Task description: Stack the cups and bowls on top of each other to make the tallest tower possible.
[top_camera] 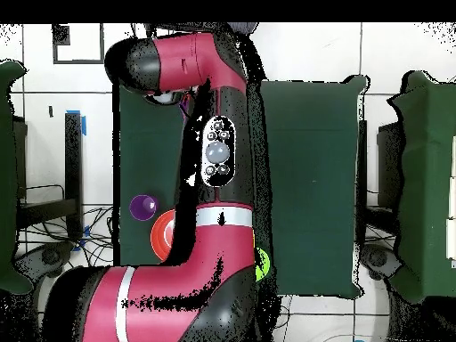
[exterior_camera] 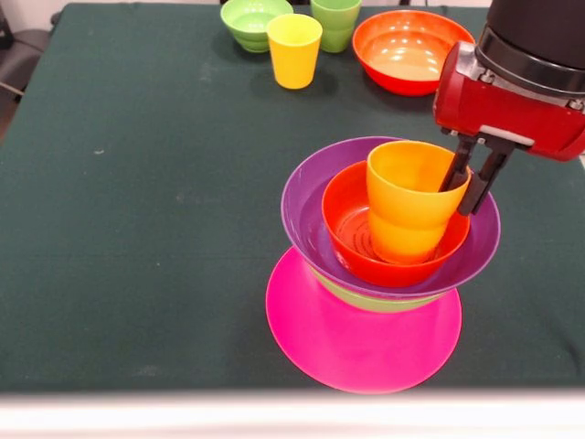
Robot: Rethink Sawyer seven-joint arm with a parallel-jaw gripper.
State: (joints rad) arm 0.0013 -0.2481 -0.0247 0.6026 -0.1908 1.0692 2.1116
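Note:
The tower stands near the table's front in the front view: a wide pink base (exterior_camera: 361, 338), a light green bowl (exterior_camera: 370, 299), a wide purple bowl (exterior_camera: 306, 197) and an orange-red bowl (exterior_camera: 347, 229). An orange cup (exterior_camera: 407, 206) sits in that top bowl, slightly tilted. My gripper (exterior_camera: 466, 187) straddles the cup's right rim, one finger inside and one outside, shut on it. A yellow cup (exterior_camera: 294, 48), a light green cup (exterior_camera: 335, 20), a small green bowl (exterior_camera: 251, 20) and a second orange-red bowl (exterior_camera: 407, 50) stand at the far edge. The overhead view shows a purple cup (top_camera: 142, 207).
The dark green table (exterior_camera: 137, 229) spreads left of the tower. In the overhead view the red arm (top_camera: 214, 160) hides the tower and the gripper. Part of the orange-red bowl (top_camera: 165, 239) shows beside it.

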